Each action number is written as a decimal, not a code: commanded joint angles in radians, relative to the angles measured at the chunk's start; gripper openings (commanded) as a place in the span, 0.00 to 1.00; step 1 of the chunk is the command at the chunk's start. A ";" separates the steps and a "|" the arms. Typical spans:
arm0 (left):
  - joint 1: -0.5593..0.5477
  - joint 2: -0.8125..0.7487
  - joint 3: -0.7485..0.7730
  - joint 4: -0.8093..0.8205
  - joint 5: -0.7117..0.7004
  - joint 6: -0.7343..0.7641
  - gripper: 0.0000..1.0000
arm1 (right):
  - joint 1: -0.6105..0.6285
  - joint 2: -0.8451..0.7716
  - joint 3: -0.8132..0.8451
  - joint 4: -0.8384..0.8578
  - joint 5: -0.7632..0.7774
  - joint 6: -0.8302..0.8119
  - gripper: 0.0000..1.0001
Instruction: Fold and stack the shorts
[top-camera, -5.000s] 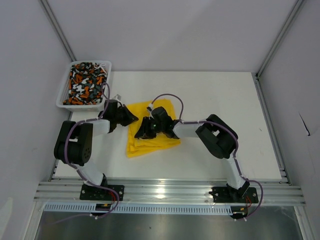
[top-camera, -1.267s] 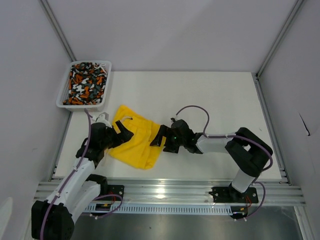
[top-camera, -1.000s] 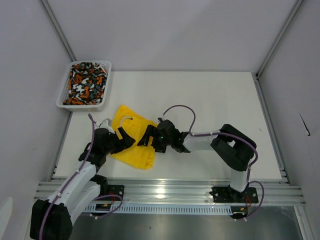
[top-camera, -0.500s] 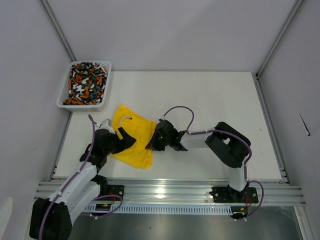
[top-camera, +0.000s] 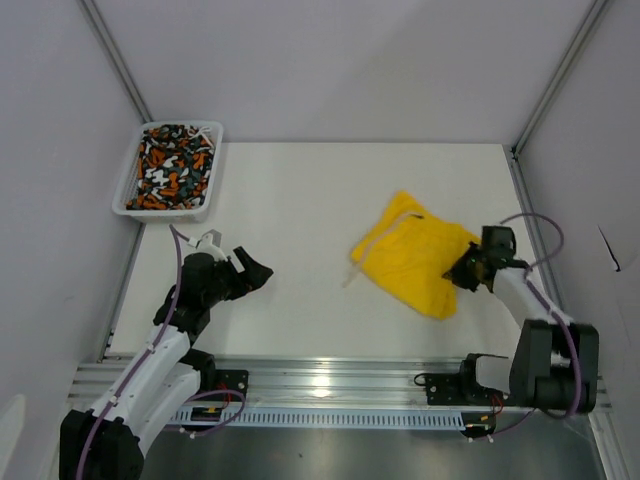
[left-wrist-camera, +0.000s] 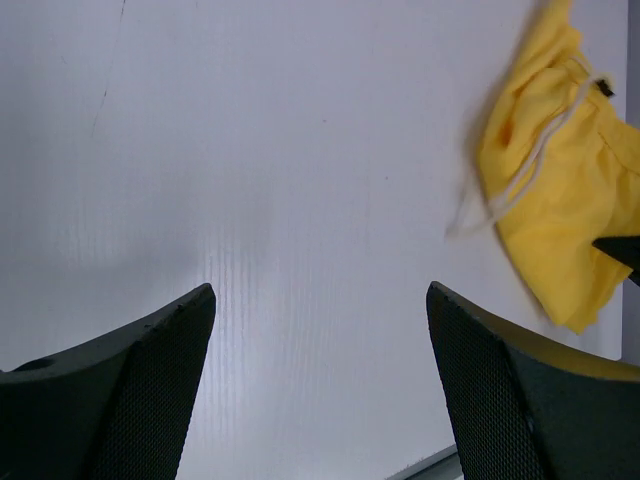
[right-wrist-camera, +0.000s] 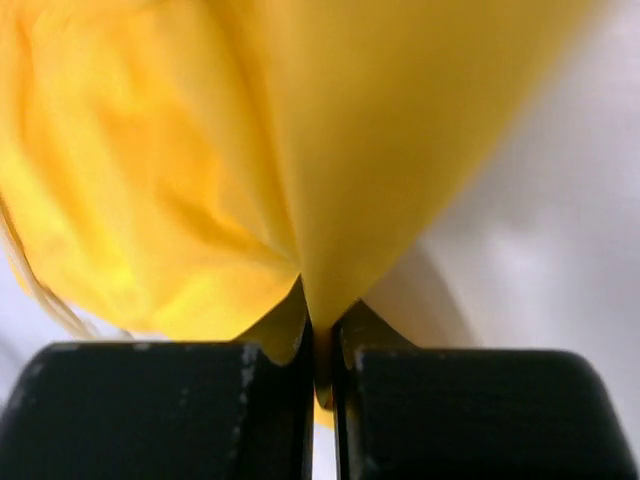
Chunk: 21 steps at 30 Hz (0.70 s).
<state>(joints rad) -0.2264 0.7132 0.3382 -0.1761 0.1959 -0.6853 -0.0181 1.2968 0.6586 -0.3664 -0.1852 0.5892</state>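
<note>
The right gripper (top-camera: 466, 270) is clenched on the yellow shorts (top-camera: 412, 264); in the wrist view its fingers (right-wrist-camera: 160, 405) press together with a thin fold of the cloth nipped between them, and the rest of the fabric bunches and fans out beyond the tips, filling most of that view; seen from above, the shorts spread crumpled over the table (top-camera: 330, 190) to this gripper's left, their right edge at the jaws and their far side well away from it; whether the cloth rests wholly on the table or hangs partly lifted cannot be told; the left gripper (top-camera: 256, 272) is released, its jaws gaping wide, the two mesh-faced fingers (left-wrist-camera: 130, 385) well apart with only bare table between and ahead of them; it touches nothing; the yellow shorts lie well apart from it, ahead and off to its right in its wrist view, with the pale drawstring (left-wrist-camera: 472, 218) looping out of the side of the cloth nearest this gripper; the patterned shorts (top-camera: 172, 165) lie bunched in the basket (top-camera: 128, 207), which sits beyond the left gripper and a little to its left, near it but not touching, and far across the table from the right gripper.
</note>
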 joint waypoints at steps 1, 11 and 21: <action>-0.005 -0.012 0.033 -0.003 0.020 -0.013 0.88 | -0.146 -0.218 -0.129 -0.042 -0.108 -0.083 0.03; -0.008 -0.037 0.041 -0.030 0.019 -0.010 0.88 | -0.187 -0.073 -0.089 -0.036 -0.206 -0.115 0.00; -0.011 -0.031 0.038 -0.019 0.023 -0.016 0.88 | -0.136 -0.154 -0.143 -0.017 -0.237 -0.088 0.00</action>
<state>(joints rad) -0.2276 0.6884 0.3389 -0.2047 0.2062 -0.6849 -0.1951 1.1652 0.5156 -0.3985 -0.3744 0.5022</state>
